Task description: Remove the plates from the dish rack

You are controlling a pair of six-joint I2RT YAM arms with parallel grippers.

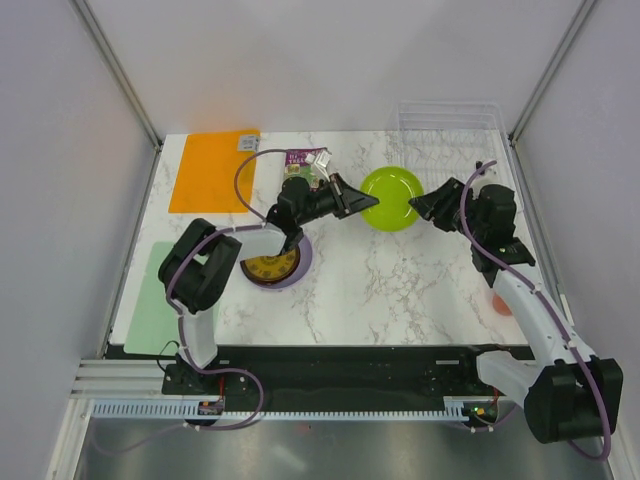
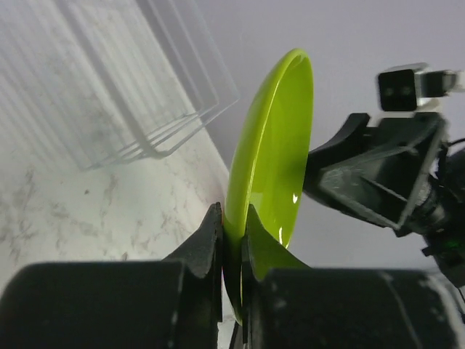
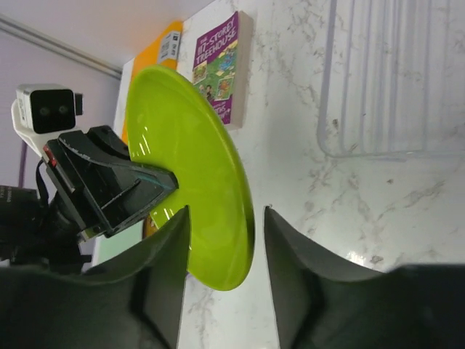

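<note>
Left wrist view: the lime-green plate [image 2: 272, 160] is clamped by the left gripper [image 2: 232, 229]; the right gripper [image 3: 221, 243] is parted around its rim. The dish rack [image 1: 447, 118] is seen empty; only set-down appears left.

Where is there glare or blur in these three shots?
Left wrist: small white glints on the glossy lime-green round plate, near black jaws soft. Right wrist: streaky highlights on that plate, foreground jaws blurred. Top external: even light, faint shadows.

The lime-green plate [image 1: 391, 197] is plain and glossy. A yellow patterned plate [image 1: 268, 268] lies on a lavender plate [image 1: 303, 262]. The mat [image 1: 213, 172] is orange, the worktop [image 1: 380, 290] white, grey-veined marble.
</note>
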